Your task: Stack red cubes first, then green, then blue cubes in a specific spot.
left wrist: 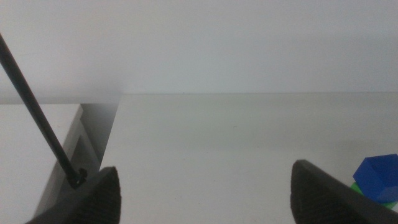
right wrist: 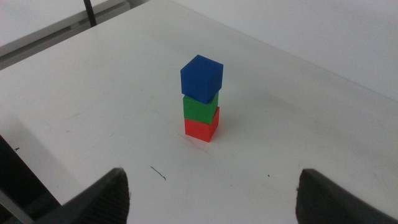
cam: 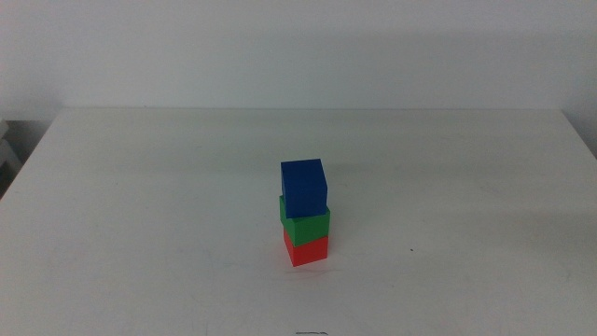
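Three cubes stand stacked near the middle of the white table [cam: 140, 205]: the red cube [cam: 306, 249] at the bottom, the green cube [cam: 305, 222] on it, the blue cube [cam: 304, 188] on top, turned slightly. The right wrist view shows the same tower, red cube [right wrist: 201, 129], green cube [right wrist: 200, 108], blue cube [right wrist: 201, 78]. My right gripper [right wrist: 214, 196] is open, pulled back from the tower. My left gripper [left wrist: 205, 193] is open and empty too, with the blue cube [left wrist: 377, 178] and a sliver of green cube [left wrist: 359, 187] beside one jaw. Neither gripper shows in the middle view.
The table's left edge [left wrist: 115, 134] drops off beside a lower grey ledge [left wrist: 37, 143]. A thin black rod [left wrist: 37, 118] crosses that corner. A small dark mark [right wrist: 159, 173] lies on the tabletop near the tower.
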Controlling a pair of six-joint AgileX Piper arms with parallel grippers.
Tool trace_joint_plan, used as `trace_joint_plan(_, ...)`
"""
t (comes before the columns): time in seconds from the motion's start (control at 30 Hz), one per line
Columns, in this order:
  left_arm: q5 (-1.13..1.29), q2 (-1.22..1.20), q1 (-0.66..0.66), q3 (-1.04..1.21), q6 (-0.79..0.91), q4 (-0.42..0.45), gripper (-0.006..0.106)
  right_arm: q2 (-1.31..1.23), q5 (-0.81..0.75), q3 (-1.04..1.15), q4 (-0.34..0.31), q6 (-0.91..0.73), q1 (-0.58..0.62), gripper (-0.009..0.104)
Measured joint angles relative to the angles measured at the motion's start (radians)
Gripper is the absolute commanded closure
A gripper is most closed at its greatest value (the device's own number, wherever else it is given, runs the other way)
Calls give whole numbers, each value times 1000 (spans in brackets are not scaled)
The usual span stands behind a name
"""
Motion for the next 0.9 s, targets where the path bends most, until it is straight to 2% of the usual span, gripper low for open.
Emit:
trace_joint_plan(0.2, -7, -41, 0, 3, 1, 0, 7, 0, 0, 5, -11, 0, 0, 11)
trace_joint_plan(0.33, -94, -120, 0, 71, 1, 0, 7, 0, -31, 57, -104, 0, 0, 11)
trace_joint_plan(0.4, -173, -174, 0, 156, 1, 0, 7, 0, -78, 114, -161, 0, 0, 11)
trace_joint_plan(0.47, -267, -237, 0, 250, 1, 0, 7, -3, -147, 185, -191, 0, 0, 11)
trace_joint_plan(0.6, -471, -343, 0, 459, 1, 0, 7, -29, -246, 308, -187, 0, -58, 11)
trace_joint_plan(0.73, -625, -419, 1, 657, 1, 0, 7, -99, -282, 413, -170, 0, -228, 11)
trace_joint_plan(0.9, -713, -487, 1, 833, 2, -4, 7, -234, -288, 512, -90, 0, -460, 11)
